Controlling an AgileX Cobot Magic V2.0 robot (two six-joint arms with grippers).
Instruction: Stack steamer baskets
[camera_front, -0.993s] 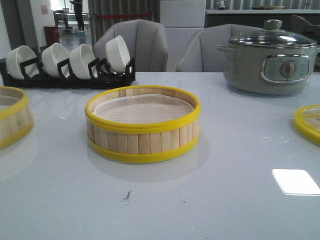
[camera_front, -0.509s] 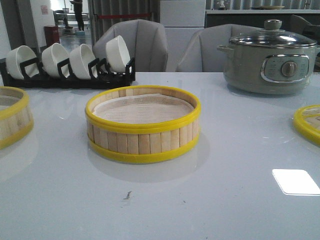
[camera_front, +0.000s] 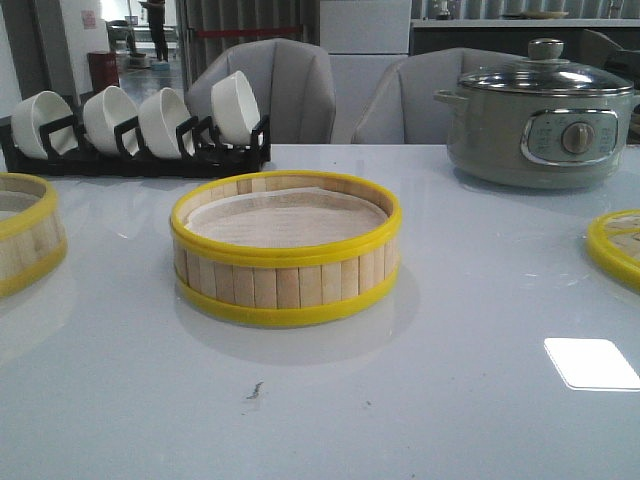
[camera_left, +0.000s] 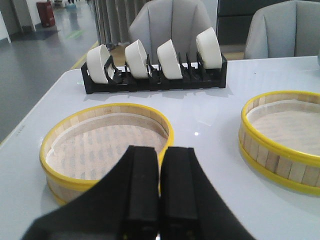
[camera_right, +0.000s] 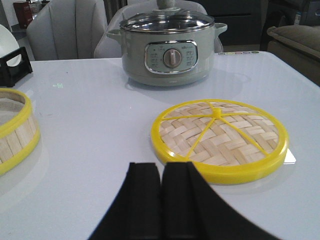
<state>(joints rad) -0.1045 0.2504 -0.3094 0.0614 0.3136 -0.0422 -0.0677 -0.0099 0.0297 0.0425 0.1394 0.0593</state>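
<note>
Nothing on the table has shifted since the earlier front views: both steamer baskets, the lid and the pot sit exactly where they were, and neither arm has entered the front view.

Each gripper shows only in its own wrist view. On the left gripper the two black fingers are pressed flat against each other with nothing between them. Just beyond its fingertips sits the left steamer basket, a low ring of bamboo slats with yellow rims and a pale liner inside, apart from the fingers. Off to that gripper's right side stands the centre steamer basket, also with a pale liner, well apart from the first one. Farther ahead of the left gripper a black rack holds four white bowls on edge.

On the right gripper the fingers are likewise clenched together and empty. Just ahead of it and slightly to its right lies the woven bamboo lid, flat on the table, with yellow rim, spokes and a small knob. Beyond that stands the grey-green electric pot under its glass lid. To the right gripper's left, the rim of the centre steamer basket shows at the edge of the picture.
</note>
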